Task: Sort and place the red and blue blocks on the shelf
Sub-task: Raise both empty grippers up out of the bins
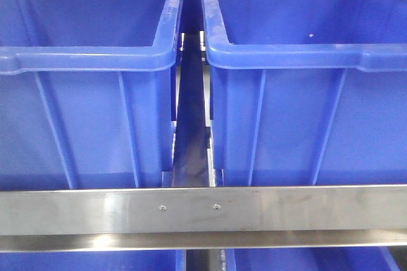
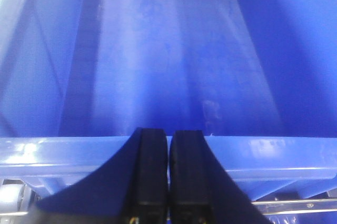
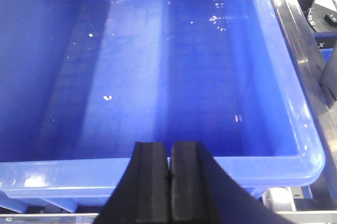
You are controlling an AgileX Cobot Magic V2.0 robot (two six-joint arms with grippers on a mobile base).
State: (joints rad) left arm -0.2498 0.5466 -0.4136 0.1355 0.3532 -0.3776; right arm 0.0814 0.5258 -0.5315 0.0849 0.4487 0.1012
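No red block and no blue block showed in any of the three views, so where they were could not be told. The floors of both bins that the wrist cameras looked into were bare, apart from some small white specks in the right one.

The left gripper (image 2: 168,145) had its two black fingers pressed together with nothing between them. It sat at 6 o'clock in its view, just over the near rim of the left bin (image 2: 295,153). The right gripper (image 3: 169,155) was the same, fingers together and holding nothing, at 6 o'clock over the near rim of the right bin (image 3: 52,174).

In the front view there were two big blue bins side by side on the shelf (image 1: 318,210), the left bin (image 1: 89,58) at 9 o'clock and the right bin (image 1: 305,58) at 3 o'clock, with a dark gap between them. The tops of two more bins peeked out at 6 o'clock, under the shiny rail. That rail had two small screws (image 1: 189,207) near its middle.

Going by the task, the blocks are likely small, light and hard, so they should not squash. A good hold would be on two flat, opposite sides, near the middle. Smooth sides might slip, so a firm, even squeeze would help
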